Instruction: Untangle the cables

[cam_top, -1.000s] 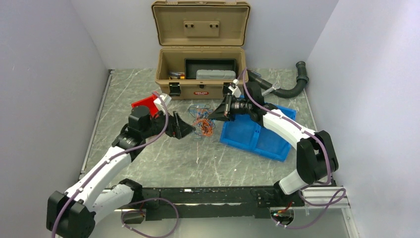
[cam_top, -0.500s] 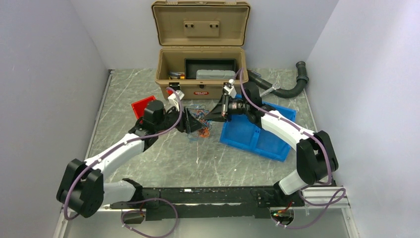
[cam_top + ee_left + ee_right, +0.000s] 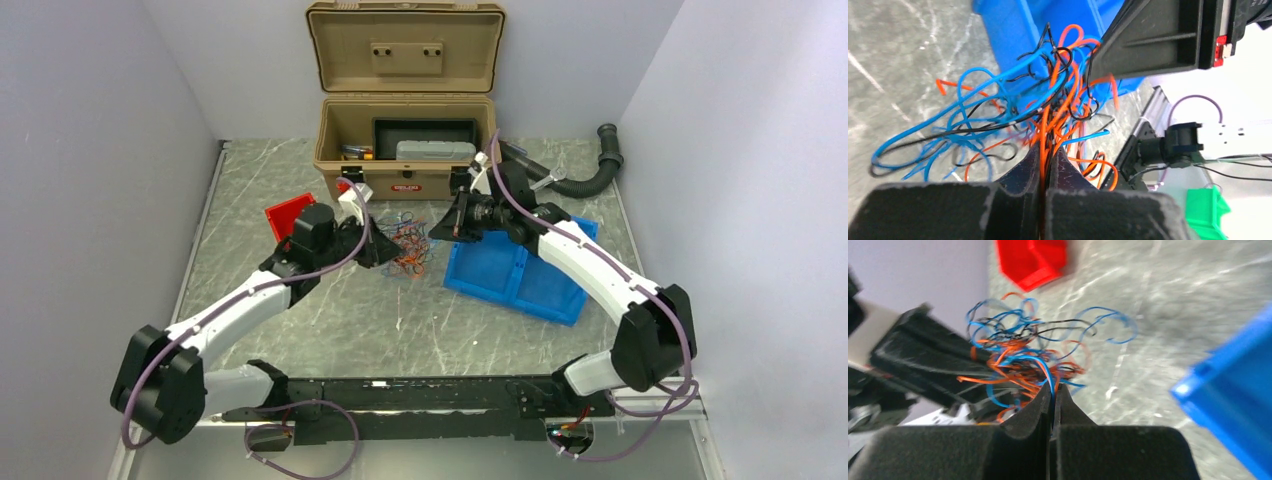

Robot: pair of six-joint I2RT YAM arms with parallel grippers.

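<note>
Cables (image 3: pixel 405 243) sit in one tangle between the two grippers, just left of the blue bin (image 3: pixel 520 285), but the top view hides the grips. Left wrist view shows the left gripper (image 3: pixel 1047 156) pressed together on orange strands, and the right wrist view has the right gripper (image 3: pixel 1053 390) pinching a blue one (both clamped tight). Count: one tangle in three colours, one blue bin, one red bin (image 3: pixel 288 212), one open toolbox (image 3: pixel 405 140).
</note>
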